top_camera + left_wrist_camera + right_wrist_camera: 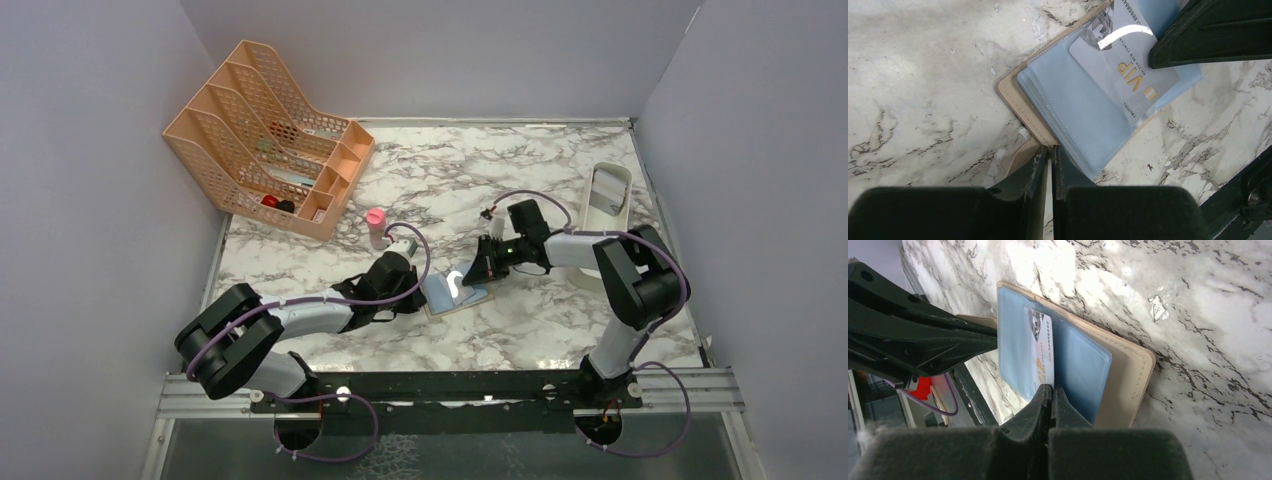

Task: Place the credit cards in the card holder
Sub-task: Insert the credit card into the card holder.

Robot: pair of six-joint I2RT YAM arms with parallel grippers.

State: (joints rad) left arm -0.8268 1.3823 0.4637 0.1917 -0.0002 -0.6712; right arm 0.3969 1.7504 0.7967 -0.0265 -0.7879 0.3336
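The card holder (458,295) lies open, blue sleeves up, at mid-counter (520,345) between the two arms. The left fingers (1054,150) are drawn nearly together, only a slit between them, pinching the holder's near edge where the tan cover meets the sleeves. A tan tab shows just beside them.

From the opposite side, the right fingers (1050,391) are fully closed on one short end of a silver credit card (1128,75) marked "VIP". The card is tilted up off the blue sleeves, angled across the open page. Whether its far end sits inside a pocket cannot be told. The tan cover's stitched rim runs out past the sleeves on the right arm's side and lies flat on the marble.

Bare marble stretches beyond the holder on its far side and on its near side, towards the arm bases. A small bottle with a pink cap (376,222) stands near the left wrist, just behind it. The peach mesh file rack (270,135) sits in the far left corner against the wall. The white oblong tray (607,190) rests by the right wall, behind the right arm. Both lie well apart from the holder. Grey walls close the counter on three sides.
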